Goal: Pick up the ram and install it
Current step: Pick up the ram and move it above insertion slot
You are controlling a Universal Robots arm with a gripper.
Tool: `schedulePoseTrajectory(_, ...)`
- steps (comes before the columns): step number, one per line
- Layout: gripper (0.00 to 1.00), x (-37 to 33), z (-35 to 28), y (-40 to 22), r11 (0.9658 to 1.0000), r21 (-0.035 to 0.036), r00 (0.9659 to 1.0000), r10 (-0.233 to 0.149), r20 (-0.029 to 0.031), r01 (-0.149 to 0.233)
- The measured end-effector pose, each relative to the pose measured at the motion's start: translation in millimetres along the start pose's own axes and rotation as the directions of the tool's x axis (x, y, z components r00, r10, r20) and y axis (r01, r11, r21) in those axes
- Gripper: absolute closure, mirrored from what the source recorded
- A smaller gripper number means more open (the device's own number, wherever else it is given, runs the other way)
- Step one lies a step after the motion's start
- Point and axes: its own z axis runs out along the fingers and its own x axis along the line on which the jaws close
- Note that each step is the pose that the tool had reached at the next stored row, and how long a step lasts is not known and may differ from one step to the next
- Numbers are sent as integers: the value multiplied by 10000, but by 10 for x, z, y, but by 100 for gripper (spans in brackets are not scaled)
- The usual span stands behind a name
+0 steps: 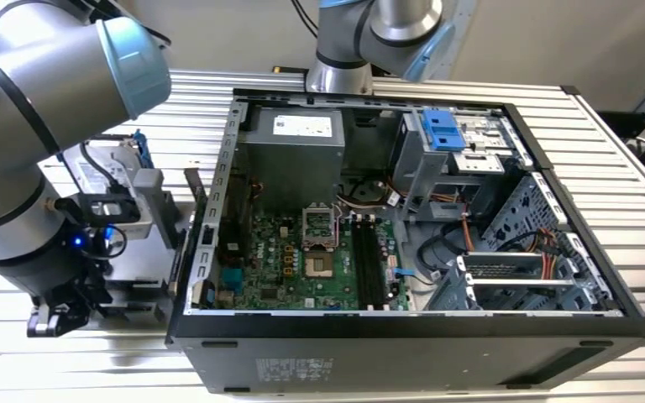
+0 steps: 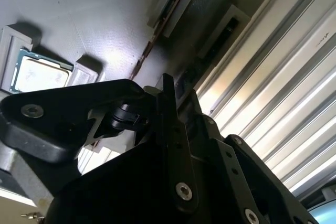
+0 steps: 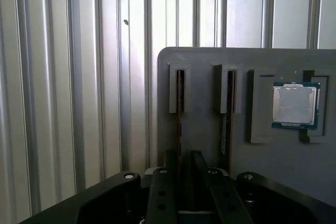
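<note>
The ram (image 3: pixel 180 98) stands on edge in a slot of a grey holder (image 3: pixel 205 61), a thin dark stick running towards my gripper (image 3: pixel 184 157). In the first wrist view the two black fingers stand on either side of its near end, with a gap showing beside the stick, so the gripper is open. The second wrist view shows the same ram (image 2: pixel 169 10) leading down to the gripper (image 2: pixel 178 92). In the exterior view my arm (image 1: pixel 31 168) leans over the holder (image 1: pixel 132 197), at that view's left, beside the open computer case (image 1: pixel 412 323).
A second stick (image 3: pixel 229 103) stands in the neighbouring slot, and a square processor (image 3: pixel 294 104) lies in a pocket beyond it. The holder rests on a ribbed metal table (image 3: pixel 63 87). Inside the case lies the green motherboard (image 1: pixel 300 277) with long black slots (image 1: pixel 369 256). Another arm's base (image 1: pixel 351 50) rises behind.
</note>
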Motion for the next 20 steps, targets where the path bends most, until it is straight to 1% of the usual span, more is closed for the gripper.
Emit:
schedulePoseTrajectory(9,0,0,0,0,10000,-1,10000,-14,1,14)
schedulePoseTrajectory(10,100,1,0,0,10000,-1,10000,-14,1,14)
schedulePoseTrajectory(20,100,1,0,0,10000,-2,10000,-14,1,14)
